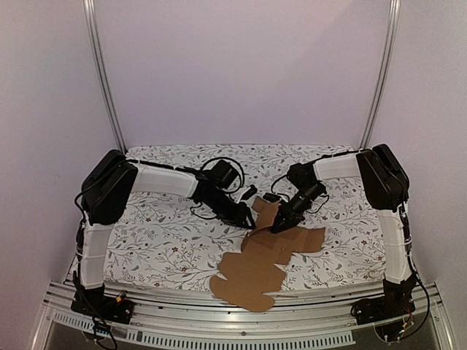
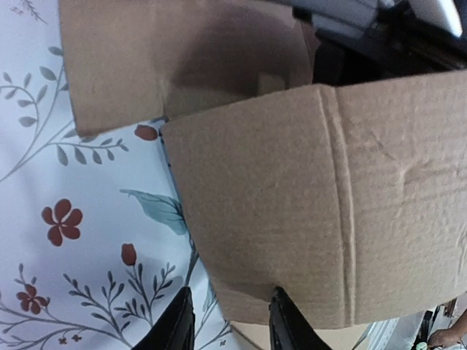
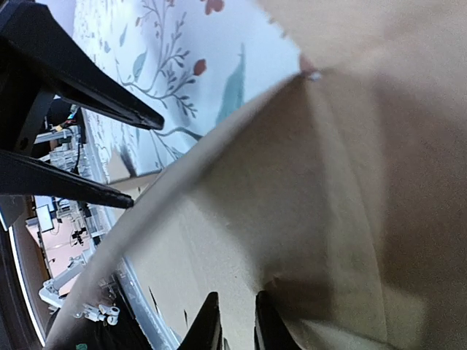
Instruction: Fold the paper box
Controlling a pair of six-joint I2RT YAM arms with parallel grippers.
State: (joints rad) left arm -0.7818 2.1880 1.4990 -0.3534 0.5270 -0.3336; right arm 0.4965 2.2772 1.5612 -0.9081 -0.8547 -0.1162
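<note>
The paper box (image 1: 255, 273) is a flat brown cardboard sheet lying at the front middle of the table, with one flap (image 1: 267, 213) raised at its far end between the two arms. My left gripper (image 1: 248, 221) is at that flap's left side. In the left wrist view its fingers (image 2: 175, 328) stand apart, and the edge of the creased flap (image 2: 292, 219) reaches into the gap by the right fingertip. My right gripper (image 1: 277, 227) points down onto the sheet. Its jaws (image 3: 237, 324) are a narrow slit apart over the cardboard (image 3: 328, 182), gripping nothing.
A floral cloth (image 1: 160, 233) covers the table. The sheet's near corner overhangs the cloth onto the aluminium rail (image 1: 182, 302) at the front edge. Cables loop behind both wrists (image 1: 219, 171). Metal uprights (image 1: 106, 80) stand at the back corners.
</note>
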